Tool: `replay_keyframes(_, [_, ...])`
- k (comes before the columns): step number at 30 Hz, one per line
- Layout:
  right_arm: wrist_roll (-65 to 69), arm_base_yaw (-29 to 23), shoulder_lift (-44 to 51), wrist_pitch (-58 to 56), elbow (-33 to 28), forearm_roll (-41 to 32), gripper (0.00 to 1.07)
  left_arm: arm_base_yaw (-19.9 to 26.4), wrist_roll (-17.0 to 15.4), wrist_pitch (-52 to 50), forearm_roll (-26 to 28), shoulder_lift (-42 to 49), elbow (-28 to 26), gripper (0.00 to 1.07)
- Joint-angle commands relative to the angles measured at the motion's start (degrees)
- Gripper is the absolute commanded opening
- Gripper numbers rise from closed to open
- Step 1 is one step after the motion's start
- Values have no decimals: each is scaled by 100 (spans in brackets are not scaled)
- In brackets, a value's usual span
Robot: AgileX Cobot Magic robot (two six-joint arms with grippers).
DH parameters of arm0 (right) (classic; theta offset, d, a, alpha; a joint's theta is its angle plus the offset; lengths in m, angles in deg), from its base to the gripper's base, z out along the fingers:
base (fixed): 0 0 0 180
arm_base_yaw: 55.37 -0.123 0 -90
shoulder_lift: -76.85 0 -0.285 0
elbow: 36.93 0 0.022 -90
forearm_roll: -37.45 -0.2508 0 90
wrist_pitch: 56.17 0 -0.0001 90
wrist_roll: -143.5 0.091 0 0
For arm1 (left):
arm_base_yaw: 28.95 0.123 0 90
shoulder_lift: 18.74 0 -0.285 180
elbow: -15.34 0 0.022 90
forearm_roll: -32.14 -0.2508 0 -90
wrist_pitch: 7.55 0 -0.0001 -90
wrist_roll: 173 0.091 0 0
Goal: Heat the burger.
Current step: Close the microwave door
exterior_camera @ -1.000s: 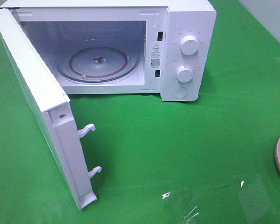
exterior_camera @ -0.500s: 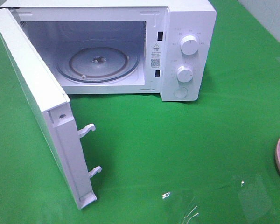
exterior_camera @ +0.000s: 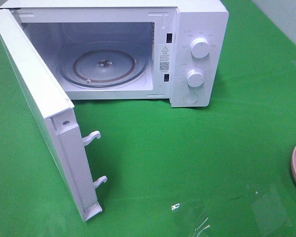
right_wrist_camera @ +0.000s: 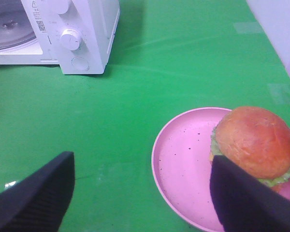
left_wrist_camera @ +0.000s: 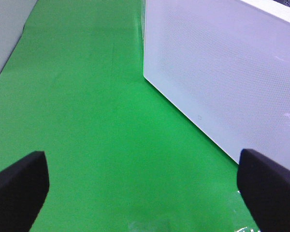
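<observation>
Nothing has shifted in the overhead view since the earlier frames; the right gripper, jaws wide apart and empty, has the burger just ahead toward one finger, on the pink plate, while the left gripper, equally open and empty, faces the microwave door.

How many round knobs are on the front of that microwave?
2. On the microwave, the upper knob and the lower knob sit one above the other on the panel right of the open door. A flat round button lies below them.
</observation>
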Motion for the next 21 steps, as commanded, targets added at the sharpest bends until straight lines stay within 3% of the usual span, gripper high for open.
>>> replay_keyframes(1, [6,23,143,74,-11,-6,74,23,-11,-57,52,40,17,98])
replay_keyframes(21, [6,23,143,74,-11,-6,74,23,-11,-57,52,40,17,98])
